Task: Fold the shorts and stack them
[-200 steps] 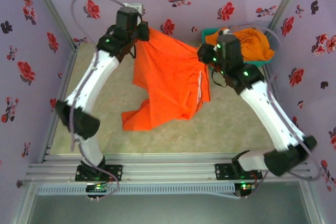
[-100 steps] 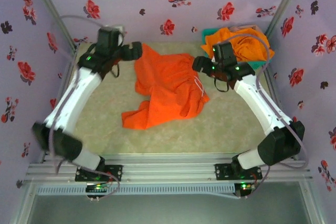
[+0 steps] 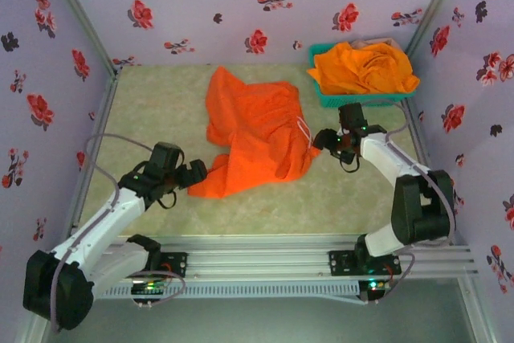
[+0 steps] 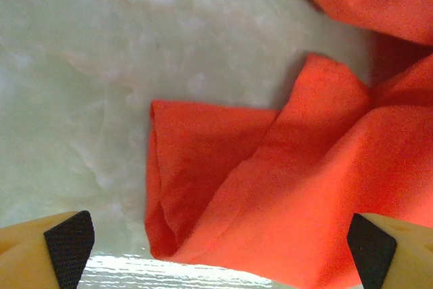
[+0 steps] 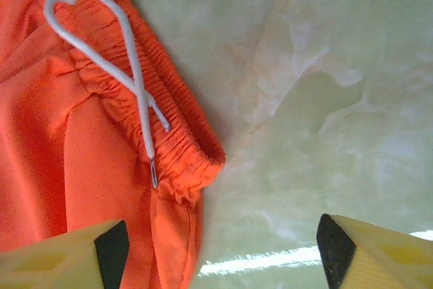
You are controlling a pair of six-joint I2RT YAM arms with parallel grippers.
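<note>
Let go since a second ago, the orange shorts [image 3: 257,134] lie crumpled mid-table, the left gripper [image 3: 201,171] and right gripper [image 3: 320,140] flanking them wide and empty, so folding seems unstarted.

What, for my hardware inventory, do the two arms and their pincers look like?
Both the left arm and right arm have white link shells, black joints, small green lights and thin grey cables looping alongside. The left pincer and right pincer have yellow-tan fingers tipped with black textured pads.
</note>
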